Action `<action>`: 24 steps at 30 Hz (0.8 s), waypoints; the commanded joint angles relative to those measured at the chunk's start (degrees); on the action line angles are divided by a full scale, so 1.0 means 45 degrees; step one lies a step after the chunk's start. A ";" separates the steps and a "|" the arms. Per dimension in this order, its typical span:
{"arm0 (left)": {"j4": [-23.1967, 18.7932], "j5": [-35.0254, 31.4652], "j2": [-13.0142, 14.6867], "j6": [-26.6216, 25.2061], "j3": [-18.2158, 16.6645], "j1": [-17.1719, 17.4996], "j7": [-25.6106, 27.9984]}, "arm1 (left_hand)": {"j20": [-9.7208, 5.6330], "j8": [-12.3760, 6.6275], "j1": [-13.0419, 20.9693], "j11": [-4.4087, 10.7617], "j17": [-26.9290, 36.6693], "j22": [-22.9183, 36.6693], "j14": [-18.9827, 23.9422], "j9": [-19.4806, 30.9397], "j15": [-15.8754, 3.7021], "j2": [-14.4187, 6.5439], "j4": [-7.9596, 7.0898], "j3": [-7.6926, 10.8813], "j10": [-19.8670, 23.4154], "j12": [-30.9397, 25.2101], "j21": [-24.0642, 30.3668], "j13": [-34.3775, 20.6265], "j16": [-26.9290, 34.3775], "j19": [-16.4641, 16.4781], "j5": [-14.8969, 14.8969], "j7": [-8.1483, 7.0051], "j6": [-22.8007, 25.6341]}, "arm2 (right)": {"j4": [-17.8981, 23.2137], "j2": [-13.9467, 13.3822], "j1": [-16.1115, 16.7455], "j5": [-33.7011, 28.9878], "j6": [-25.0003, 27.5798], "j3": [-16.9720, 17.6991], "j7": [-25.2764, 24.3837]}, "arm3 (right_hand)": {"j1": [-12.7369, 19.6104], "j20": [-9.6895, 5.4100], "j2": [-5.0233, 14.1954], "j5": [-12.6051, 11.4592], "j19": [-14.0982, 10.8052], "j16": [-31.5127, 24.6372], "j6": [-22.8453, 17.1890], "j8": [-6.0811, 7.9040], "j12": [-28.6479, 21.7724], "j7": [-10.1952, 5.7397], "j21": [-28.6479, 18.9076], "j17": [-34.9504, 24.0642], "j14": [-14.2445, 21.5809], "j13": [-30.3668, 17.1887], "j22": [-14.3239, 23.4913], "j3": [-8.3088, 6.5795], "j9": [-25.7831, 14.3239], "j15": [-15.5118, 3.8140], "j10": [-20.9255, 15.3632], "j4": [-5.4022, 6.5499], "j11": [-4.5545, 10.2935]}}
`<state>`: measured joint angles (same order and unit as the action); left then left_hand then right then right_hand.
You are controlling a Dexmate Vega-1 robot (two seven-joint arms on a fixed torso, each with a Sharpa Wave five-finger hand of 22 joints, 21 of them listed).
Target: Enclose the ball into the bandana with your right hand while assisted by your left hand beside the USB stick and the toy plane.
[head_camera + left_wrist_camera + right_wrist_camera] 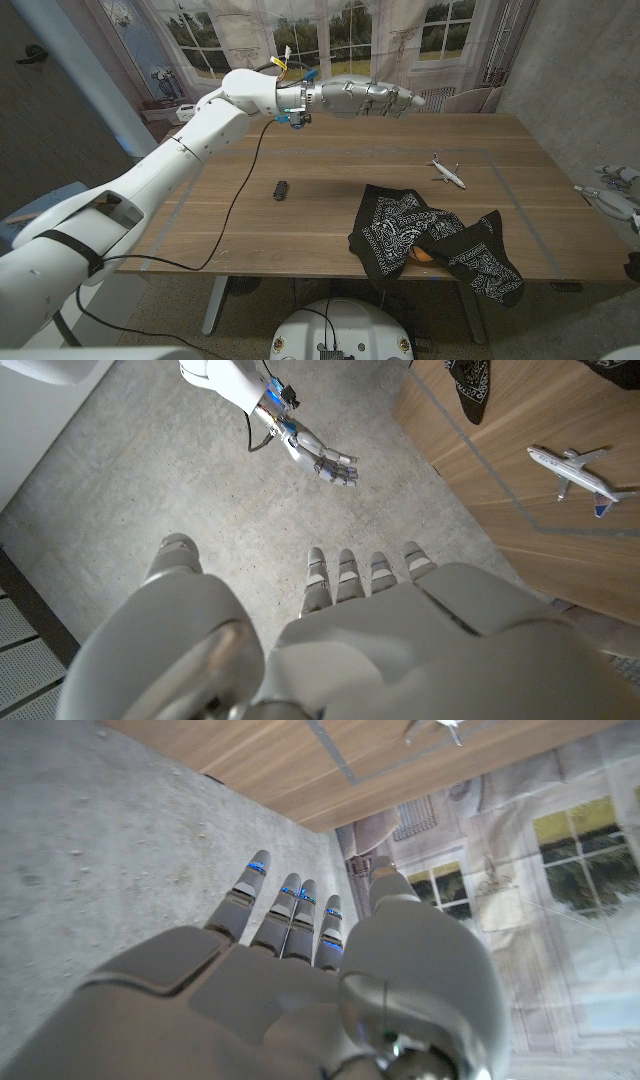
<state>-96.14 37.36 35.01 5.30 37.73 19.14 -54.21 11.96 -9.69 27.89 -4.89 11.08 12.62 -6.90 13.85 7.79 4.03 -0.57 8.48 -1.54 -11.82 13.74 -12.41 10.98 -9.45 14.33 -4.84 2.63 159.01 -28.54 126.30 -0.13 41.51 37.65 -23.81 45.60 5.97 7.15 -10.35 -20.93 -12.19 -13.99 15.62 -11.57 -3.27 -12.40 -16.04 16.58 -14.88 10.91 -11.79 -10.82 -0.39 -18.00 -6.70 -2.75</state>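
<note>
wooden table (300,215) – taped outline, window backdrop behind | bandana (430,240) bunched over orange ball (423,254) | left hand (372,98) raised, fingers straight, empty | right hand (612,190) off table's edge, spread, empty

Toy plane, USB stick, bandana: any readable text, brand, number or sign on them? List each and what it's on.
No legible text in any view.
Toy plane: white body, dark marks at the tail, too small to read.
USB stick: small and dark, no label visible.
Bandana: black with white paisley pattern, no lettering.
</note>
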 commanded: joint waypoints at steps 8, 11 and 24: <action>-0.1775 -0.0842 0.0557 0.2185 -0.2351 0.3407 0.5506 | 0.0059 0.0031 -0.0616 0.0386 0.0022 0.0118 -0.1896 -0.0728 -0.0262 -0.0531 -0.0347 -0.0290 -0.2818 0.0265 -0.0104 0.0025 -0.0149 -0.0669 -0.0098 -0.1671 -0.3992 | 0.0021 0.0560 -0.2267 -0.2918 -0.3392 -0.1179 0.6835 | -0.1684 0.1022 -0.0262 0.0058 0.0771 0.0141 0.0377 -0.0590 0.0187 -0.0622 0.0145 -0.0007 -0.1035 0.0062 0.0035 0.0719 -0.0101 0.0784 0.1294 0.0709 -0.0103; -0.1860 -0.0726 0.0585 0.2252 -0.2444 0.3538 0.5726 | 0.0055 -0.0088 -0.0727 0.0501 0.0014 0.0123 -0.1952 -0.0748 -0.0301 -0.0585 -0.0406 -0.0335 -0.2806 0.0166 -0.0079 0.0046 -0.0113 -0.0649 -0.0113 -0.1672 -0.3940 | 0.0050 0.0094 -0.2555 -0.3342 -0.2872 -0.1628 0.7153 | -0.2061 0.1323 -0.0413 0.0018 0.0874 0.0163 0.0524 -0.0710 0.0175 -0.0893 0.0152 0.0014 -0.1284 0.0081 0.0029 0.0929 -0.0111 0.0857 0.1546 0.0836 -0.0141; -0.1506 -0.0088 0.0441 0.2238 -0.2224 0.3402 0.5376 | 0.0049 -0.0082 -0.0969 0.0488 -0.0002 0.0129 -0.1988 -0.0774 -0.0421 -0.0703 -0.0546 -0.0413 -0.2719 0.0056 -0.0024 0.0081 -0.0067 -0.0569 -0.0137 -0.1693 -0.4110 | -0.1370 -0.1803 -0.4506 -0.3755 -0.2559 -0.4118 0.7464 | -0.2821 0.1210 0.0146 -0.0079 0.1249 0.0048 -0.0114 -0.0671 -0.0147 -0.0998 0.0143 0.0091 -0.1649 0.0153 0.0023 0.0962 -0.0161 0.0891 0.1356 0.1178 -0.0111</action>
<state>-103.39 35.04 37.44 14.76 27.76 33.78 -30.44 11.86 -9.98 23.99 -2.85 10.92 12.93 -9.92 10.38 6.13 0.73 -2.53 6.52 -9.68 -11.05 13.32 -11.97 10.37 -9.55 13.94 -11.78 -9.94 156.95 -30.22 112.91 -15.30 27.89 26.62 5.77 32.71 10.85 7.83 -10.64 -15.65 -11.91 -14.86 12.74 -11.70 -8.39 -11.83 -15.73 9.86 -14.09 10.92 -7.22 -11.35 3.18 -11.40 -0.89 -2.86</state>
